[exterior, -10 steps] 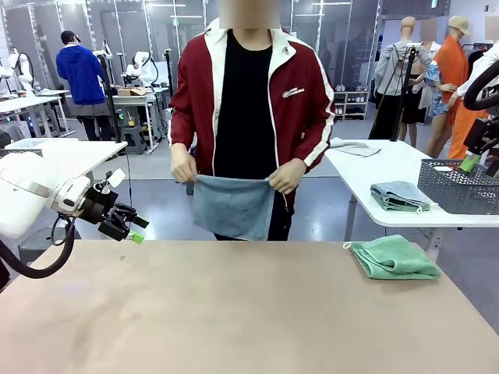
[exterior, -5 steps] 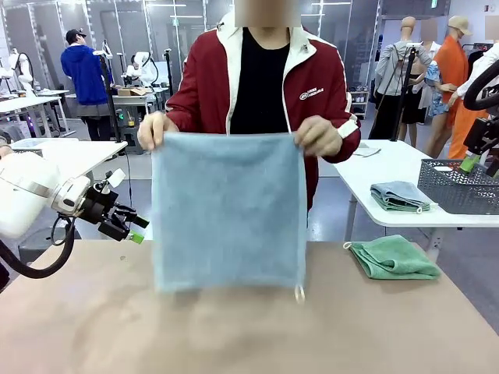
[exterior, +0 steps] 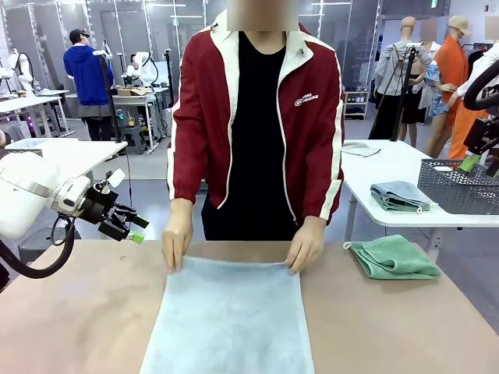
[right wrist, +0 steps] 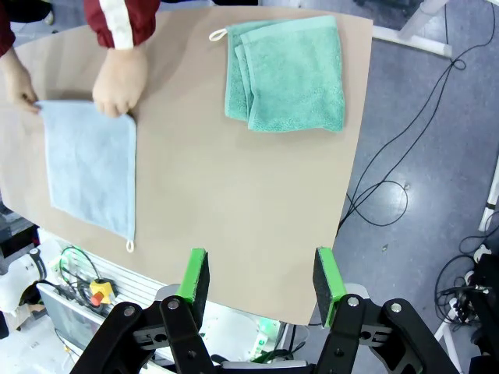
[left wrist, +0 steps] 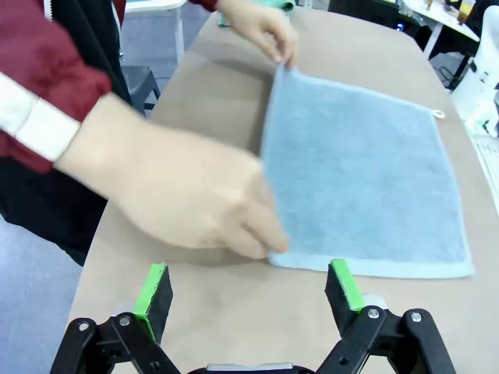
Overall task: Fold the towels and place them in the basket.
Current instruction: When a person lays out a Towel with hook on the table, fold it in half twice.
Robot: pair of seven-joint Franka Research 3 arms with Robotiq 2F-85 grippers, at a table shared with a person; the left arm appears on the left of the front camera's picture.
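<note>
Light grey rectangular terry-cloth towel [exterior: 230, 319] was pressed flat at its twelve-o'clock edge by person's hands [exterior: 178, 243]; left gripper [left wrist: 248, 280] was seen spread wide and right gripper [right wrist: 260, 269] part open, both empty.

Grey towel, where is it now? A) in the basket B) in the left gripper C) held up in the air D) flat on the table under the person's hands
D: the grey towel lies spread flat on the table, with one hand and the other hand pressing its far corners.
</note>
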